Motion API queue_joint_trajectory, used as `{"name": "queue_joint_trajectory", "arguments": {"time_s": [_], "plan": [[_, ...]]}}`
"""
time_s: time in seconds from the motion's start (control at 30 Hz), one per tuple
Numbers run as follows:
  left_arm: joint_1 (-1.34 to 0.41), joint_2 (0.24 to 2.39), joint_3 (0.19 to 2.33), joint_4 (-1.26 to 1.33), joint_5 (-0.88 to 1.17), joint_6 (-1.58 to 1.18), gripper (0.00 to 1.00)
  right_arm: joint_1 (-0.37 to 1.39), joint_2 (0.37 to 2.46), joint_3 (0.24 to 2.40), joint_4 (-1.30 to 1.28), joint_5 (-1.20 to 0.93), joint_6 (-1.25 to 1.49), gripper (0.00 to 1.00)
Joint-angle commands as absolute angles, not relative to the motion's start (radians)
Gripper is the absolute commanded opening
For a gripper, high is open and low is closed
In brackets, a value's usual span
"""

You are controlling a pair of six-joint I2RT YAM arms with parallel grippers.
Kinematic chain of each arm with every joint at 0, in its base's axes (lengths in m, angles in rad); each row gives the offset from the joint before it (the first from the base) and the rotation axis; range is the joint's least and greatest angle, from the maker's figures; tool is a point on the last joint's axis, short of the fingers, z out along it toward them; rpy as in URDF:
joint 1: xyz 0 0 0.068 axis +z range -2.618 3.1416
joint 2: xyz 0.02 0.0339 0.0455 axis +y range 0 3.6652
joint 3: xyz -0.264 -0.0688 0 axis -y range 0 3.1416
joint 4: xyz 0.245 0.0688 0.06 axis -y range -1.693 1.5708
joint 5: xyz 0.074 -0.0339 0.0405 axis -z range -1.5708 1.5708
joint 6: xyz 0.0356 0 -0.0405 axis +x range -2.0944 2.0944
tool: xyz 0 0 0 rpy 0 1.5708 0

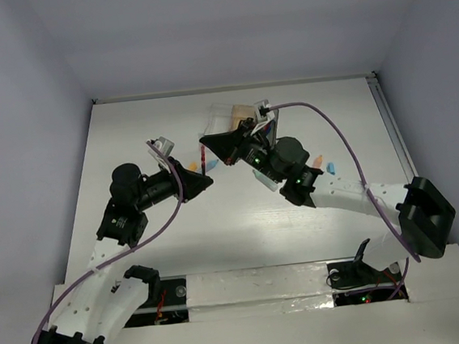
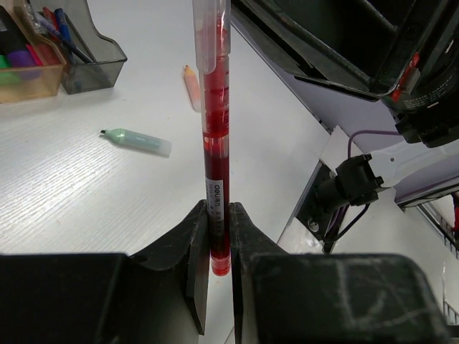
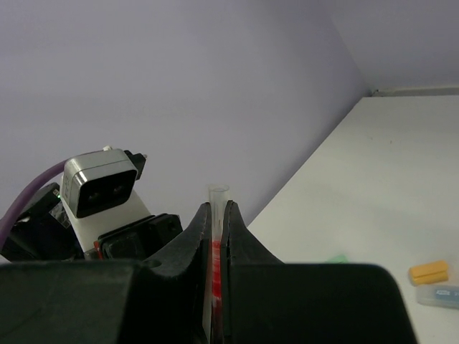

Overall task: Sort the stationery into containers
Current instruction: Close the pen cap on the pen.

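Pale lavender-grey walls (image 1: pixel 21 119) close in the white tabletop (image 1: pixel 130 149) on the left, at the back and on the right. Up close, the surface shows a faint wood grain.

At the left, the left arm reaches toward the middle. Its left end effector (image 2: pixel 219 236) is clenched on the lower end of a red pen (image 2: pixel 215 129), which runs straight out from the fingers, off the tabletop. From above, the pen (image 1: pixel 203 157) is a short red line between the two arms.

In the left wrist view, a tan-orange box (image 2: pixel 29 84) with purple, pink and green markers (image 2: pixel 25 57) sits at the far left. Just beside it is a smoky grey box (image 2: pixel 93 68) with red and blue pens (image 2: pixel 63 23). A green marker (image 2: pixel 136 141) lies loose on the tabletop, and a short orange piece (image 2: pixel 191 86) lies near the held pen.

Right of centre, the right end effector (image 3: pixel 217 229) is clamped on the same pen near its clear end (so both arms grasp it at once). The left wrist camera (image 3: pixel 97 183) faces it from close by. A purple cable (image 1: pixel 331 126) arcs over the right arm.

Farther right, another orange piece (image 3: pixel 428 272) and a light-blue piece (image 3: pixel 441 294) lie just beside each other on the tabletop.
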State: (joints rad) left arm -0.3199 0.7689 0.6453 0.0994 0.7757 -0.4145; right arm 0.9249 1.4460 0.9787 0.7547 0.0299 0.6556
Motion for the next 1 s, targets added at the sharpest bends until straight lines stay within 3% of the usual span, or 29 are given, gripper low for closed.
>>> {"name": "queue_joint_trajectory", "arguments": {"time_s": [0.0, 0.57, 0.97], "plan": [[-0.318, 0.726, 0.661, 0.173, 0.726, -0.394, 0.0, 0.943, 1.411, 0.947, 0.762, 0.008, 0.675, 0.0], [-0.318, 0.727, 0.672, 0.216, 0.704, -0.417, 0.0, 0.943, 1.404, 0.853, 0.695, -0.182, 0.755, 0.0], [-0.318, 0.749, 0.77, 0.181, 0.678, -0.4, 0.0, 0.954, 1.388, 0.867, 0.486, -0.387, 0.726, 0.0]]}}
